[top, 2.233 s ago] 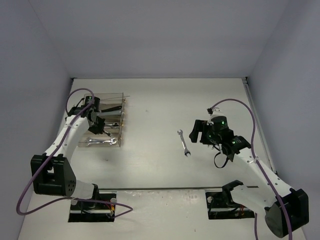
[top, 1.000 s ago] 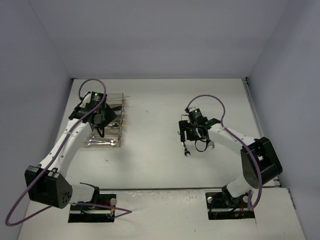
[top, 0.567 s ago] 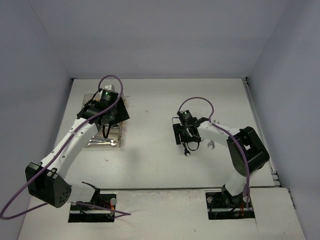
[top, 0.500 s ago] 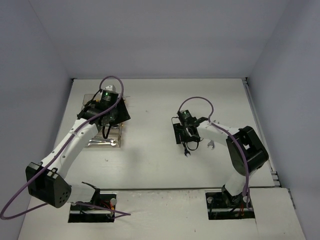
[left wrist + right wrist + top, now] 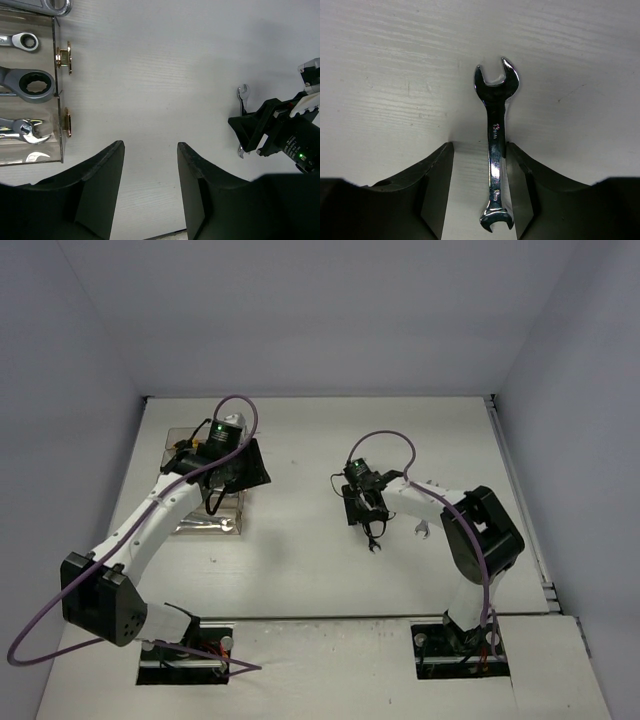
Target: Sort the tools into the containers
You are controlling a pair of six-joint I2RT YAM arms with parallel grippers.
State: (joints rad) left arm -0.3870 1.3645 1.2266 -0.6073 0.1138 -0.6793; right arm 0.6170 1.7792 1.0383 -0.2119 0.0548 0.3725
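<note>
The right gripper has its jaws apart, straddling the shaft of a silver open-ended wrench that lies flat on the table, well to the right of the containers. One finger sits right against the shaft and the other stands a little off it, so the jaws are not clamped. The left gripper also has its jaws apart, with only bare table between them, just past the right edge of the containers, where ring wrenches lie inside. About two seconds earlier the right gripper was off to the right of the wrench and the left gripper was over the containers. Since then each has moved to where it is now.
</note>
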